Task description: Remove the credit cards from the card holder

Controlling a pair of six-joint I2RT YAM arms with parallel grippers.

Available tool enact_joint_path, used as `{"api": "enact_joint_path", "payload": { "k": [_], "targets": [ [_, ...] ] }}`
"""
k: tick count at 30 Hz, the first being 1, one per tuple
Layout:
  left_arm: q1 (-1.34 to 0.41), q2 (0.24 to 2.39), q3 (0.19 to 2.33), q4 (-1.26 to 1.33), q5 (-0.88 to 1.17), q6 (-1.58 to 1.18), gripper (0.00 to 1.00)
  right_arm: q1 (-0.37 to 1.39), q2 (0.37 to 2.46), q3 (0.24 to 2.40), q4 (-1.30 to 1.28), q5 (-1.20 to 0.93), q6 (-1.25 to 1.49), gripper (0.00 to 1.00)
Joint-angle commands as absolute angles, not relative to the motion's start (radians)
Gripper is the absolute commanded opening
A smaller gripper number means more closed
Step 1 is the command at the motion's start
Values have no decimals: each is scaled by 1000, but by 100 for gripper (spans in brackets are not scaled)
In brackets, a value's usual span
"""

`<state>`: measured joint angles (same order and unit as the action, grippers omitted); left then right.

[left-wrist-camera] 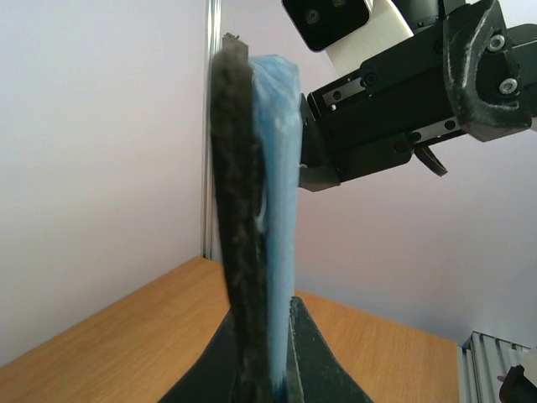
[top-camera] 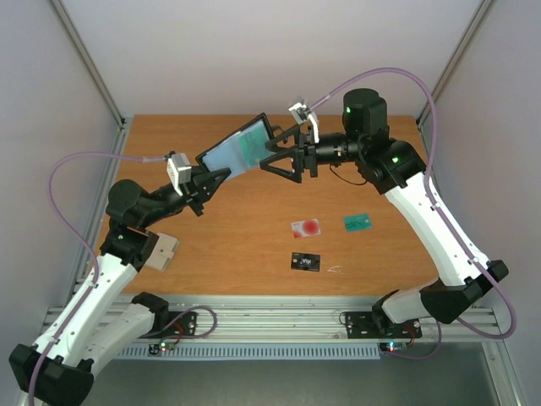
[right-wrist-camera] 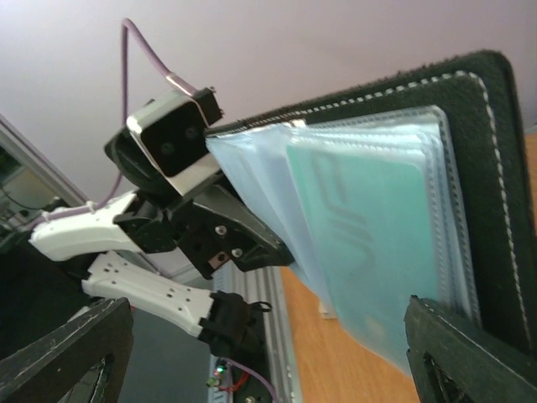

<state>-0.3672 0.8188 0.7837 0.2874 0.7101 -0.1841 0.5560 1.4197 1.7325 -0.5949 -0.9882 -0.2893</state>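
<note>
Wooden table (top-camera: pixel 237 245) | left hand (top-camera: pixel 213 178) pinching card holder (top-camera: pixel 241 148) aloft | right hand (top-camera: pixel 275 157) spread beside it

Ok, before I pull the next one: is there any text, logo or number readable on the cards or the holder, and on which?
Nothing reads clearly.
black card: small white print, too small to read.
whitish card: a red round spot, no legible text.
loose teal card: faint marks, too small to read.
sleeved teal card in the card holder: large pale shapes under the clear sleeve, too faint to make out.
</note>
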Motion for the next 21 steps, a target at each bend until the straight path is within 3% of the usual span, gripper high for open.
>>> {"api": "enact_joint_path", "payload": {
  "k": [1, 21],
  "targets": [
    [-373, 818, 805, 348, 716, -169, 0, 561, 1382, 1762, -668, -883, -395, 90],
    [-376, 808, 798, 337, 721, -171, 0, 569, 1441, 1791, -638, -982, -318, 85]
  ]
}}
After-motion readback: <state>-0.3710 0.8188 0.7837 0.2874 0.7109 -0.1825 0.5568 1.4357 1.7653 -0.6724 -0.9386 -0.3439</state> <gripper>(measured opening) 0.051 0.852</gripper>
